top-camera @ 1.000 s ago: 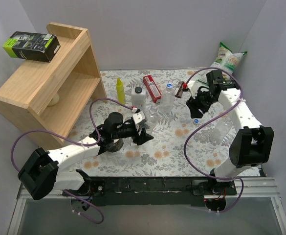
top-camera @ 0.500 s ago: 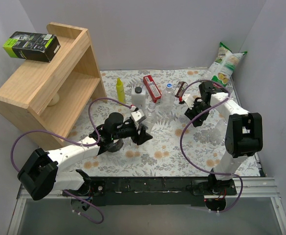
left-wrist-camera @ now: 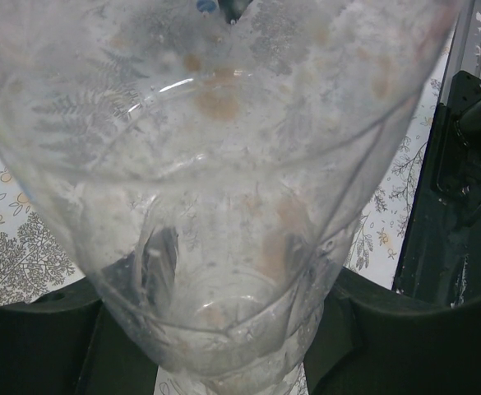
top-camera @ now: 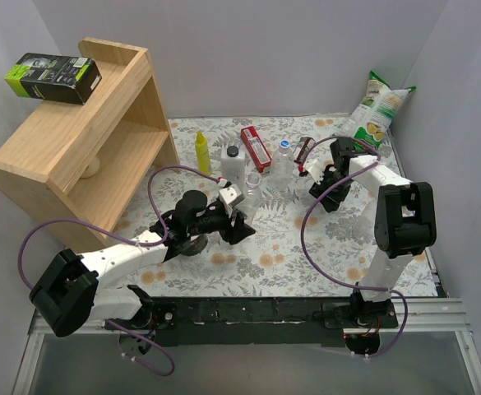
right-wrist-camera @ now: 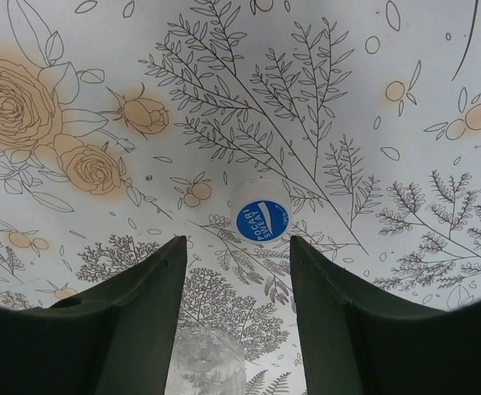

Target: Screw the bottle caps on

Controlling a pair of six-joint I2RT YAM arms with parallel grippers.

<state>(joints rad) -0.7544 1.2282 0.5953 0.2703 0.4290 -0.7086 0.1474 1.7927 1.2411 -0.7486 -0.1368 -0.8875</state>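
Bottle (left-wrist-camera: pixel 224 206) in left end effector (top-camera: pixel 240 223), cap (right-wrist-camera: pixel 262 220) loose

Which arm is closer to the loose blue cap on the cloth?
The right. The right gripper is open right at the blue cap; the left gripper is well away across the cloth, clamped on a clear bottle.
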